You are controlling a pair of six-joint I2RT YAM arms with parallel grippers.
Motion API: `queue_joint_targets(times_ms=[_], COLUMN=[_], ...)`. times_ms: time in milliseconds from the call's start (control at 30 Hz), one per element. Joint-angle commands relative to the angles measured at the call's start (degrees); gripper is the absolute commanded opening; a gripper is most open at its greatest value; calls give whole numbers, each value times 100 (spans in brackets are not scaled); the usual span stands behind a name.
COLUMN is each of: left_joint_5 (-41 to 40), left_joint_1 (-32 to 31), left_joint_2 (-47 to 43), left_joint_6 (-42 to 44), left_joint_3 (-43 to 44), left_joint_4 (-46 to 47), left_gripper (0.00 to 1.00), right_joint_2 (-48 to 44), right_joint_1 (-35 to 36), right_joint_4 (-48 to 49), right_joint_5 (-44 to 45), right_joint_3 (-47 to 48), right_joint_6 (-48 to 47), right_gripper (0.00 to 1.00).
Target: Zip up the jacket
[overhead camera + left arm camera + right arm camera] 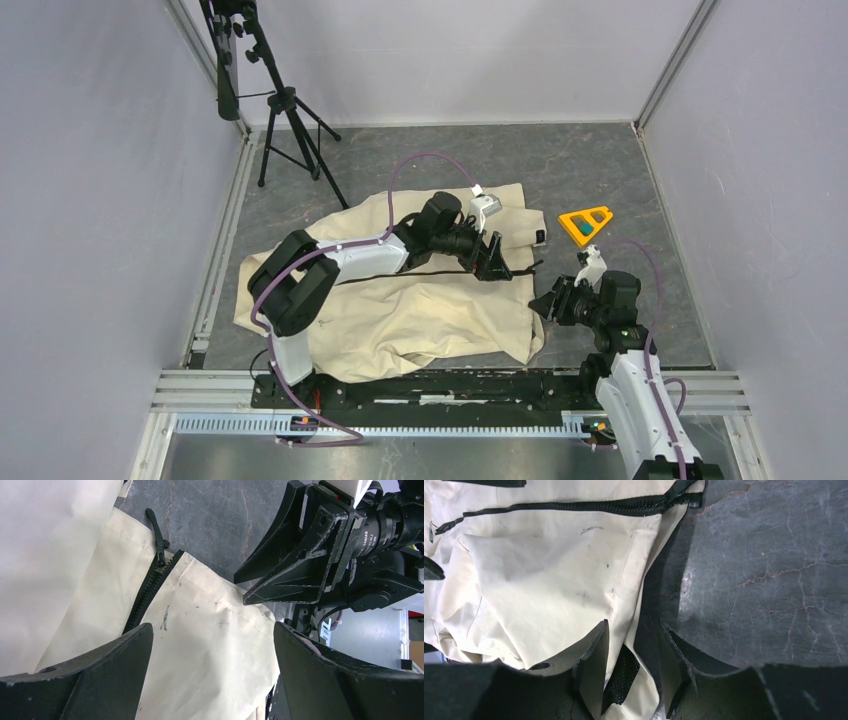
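The cream jacket (420, 310) lies wrinkled on the dark floor, its dark zipper (400, 275) running left to right. My left gripper (497, 262) hovers over the jacket's right part. In the left wrist view it (212, 630) is wide open with bare fabric below, and the zipper (147, 587) and its pull (157, 532) lie to the upper left. My right gripper (548, 303) sits at the jacket's right hem. Its jaws (634, 625) straddle the hem edge and a black mesh patch (624, 680), partly closed, with a gap still showing. The zipper's end (644, 504) lies above.
A yellow triangular piece (586, 224) with a teal part lies on the floor right of the jacket. A black tripod (285, 110) stands at the back left. A small black tag (540, 237) marks the hem. The metal rail (450, 385) runs along the near edge.
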Motion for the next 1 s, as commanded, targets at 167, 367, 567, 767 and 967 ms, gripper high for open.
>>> queue_joint_targets(times_ms=[167, 367, 567, 767, 967], left_joint_5=[-60, -30, -22, -40, 3], left_joint_1=[13, 14, 13, 8, -3], left_joint_2=[-30, -31, 4, 13, 75], left_joint_6=[319, 318, 302, 312, 268], left_joint_3=[97, 90, 108, 108, 163], left_joint_4=[201, 203, 203, 186, 186], left_gripper=[95, 95, 95, 95, 94], right_joint_2=[-242, -313, -250, -250, -320], right_joint_1=[8, 8, 88, 274, 276], right_joint_4=[-662, -1282, -1730, -1675, -1269], right_joint_5=[-606, -154, -7, -387, -427], right_joint_3=[173, 544, 868, 720, 365], right_joint_6=[67, -289, -577, -500, -260], right_gripper=[37, 49, 53, 42, 42])
